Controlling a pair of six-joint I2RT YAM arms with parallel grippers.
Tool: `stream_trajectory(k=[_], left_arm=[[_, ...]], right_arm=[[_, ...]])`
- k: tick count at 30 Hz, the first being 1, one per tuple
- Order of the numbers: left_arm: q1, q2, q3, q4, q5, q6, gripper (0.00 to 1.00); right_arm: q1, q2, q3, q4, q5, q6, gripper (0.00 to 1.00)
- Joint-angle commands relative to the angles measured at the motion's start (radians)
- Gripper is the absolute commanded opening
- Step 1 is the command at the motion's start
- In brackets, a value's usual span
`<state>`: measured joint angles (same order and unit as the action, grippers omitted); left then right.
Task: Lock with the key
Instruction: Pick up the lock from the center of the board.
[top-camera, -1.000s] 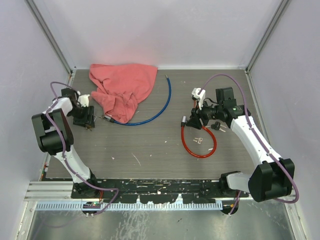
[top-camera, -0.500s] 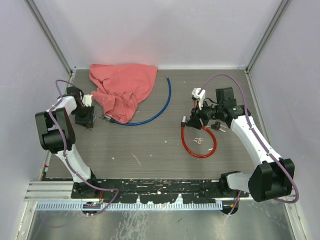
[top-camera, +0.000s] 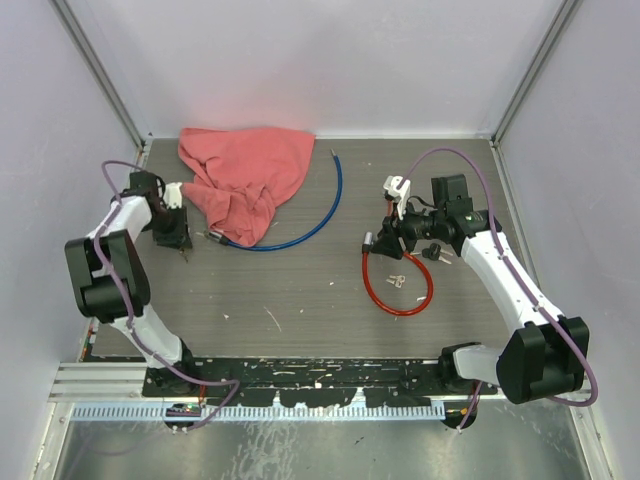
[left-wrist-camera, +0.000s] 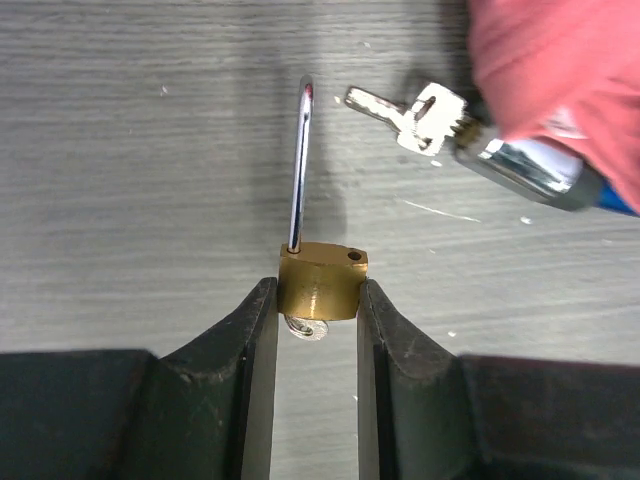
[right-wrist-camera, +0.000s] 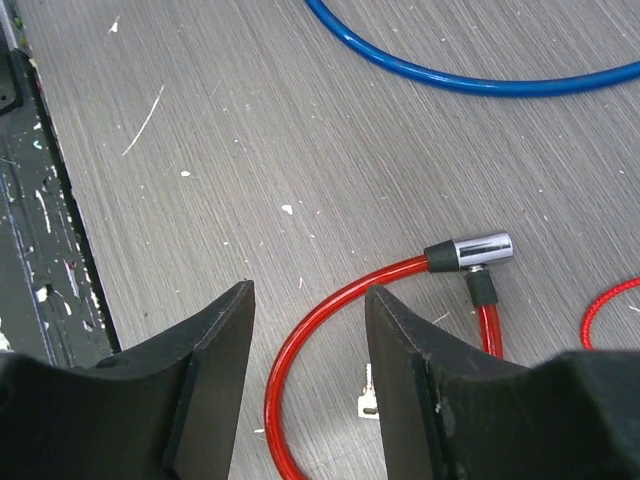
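On the counter (top-camera: 300, 300) I see a pink cloth (top-camera: 245, 175) at the far-left corner, a blue cable (top-camera: 338, 195) curving beside it. Toward the right edge lies a red cable lock (top-camera: 366, 275), a key (top-camera: 393, 281) inside its loop.

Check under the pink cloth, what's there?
The blue cable runs under the pink cloth at its lower edge. Its chrome end and keys poke out, near the padlock in the left gripper. Anything else beneath is covered.
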<state>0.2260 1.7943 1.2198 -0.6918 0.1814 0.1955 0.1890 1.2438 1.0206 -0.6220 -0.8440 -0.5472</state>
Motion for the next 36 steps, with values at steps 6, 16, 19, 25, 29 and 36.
stream_trajectory(k=[6, 16, 19, 25, 29, 36], left_arm=[[-0.031, -0.398, -0.136, 0.052, 0.154, -0.168, 0.00], [-0.233, -0.951, -0.469, 0.313, 0.366, -0.447, 0.00], [-0.380, -1.090, -0.576, 0.457, 0.337, -0.527, 0.00], [-0.614, -1.227, -0.707, 0.585, 0.240, -0.562, 0.00], [-0.762, -1.217, -0.729, 0.611, 0.162, -0.532, 0.00], [-1.086, -1.038, -0.698, 0.706, -0.099, -0.449, 0.00]], right_arm=[[0.006, -0.036, -0.012, 0.005, -0.152, -0.053, 0.52], [0.008, -0.171, -0.094, 0.138, -0.216, -0.102, 0.55], [0.007, -0.207, -0.092, 0.201, -0.311, -0.095, 0.86], [0.063, -0.112, -0.030, 0.116, -0.494, -0.185, 1.00], [0.096, -0.086, -0.022, 0.006, -0.428, -0.384, 0.97], [0.126, -0.082, -0.111, 0.001, -0.424, -0.483, 0.90]])
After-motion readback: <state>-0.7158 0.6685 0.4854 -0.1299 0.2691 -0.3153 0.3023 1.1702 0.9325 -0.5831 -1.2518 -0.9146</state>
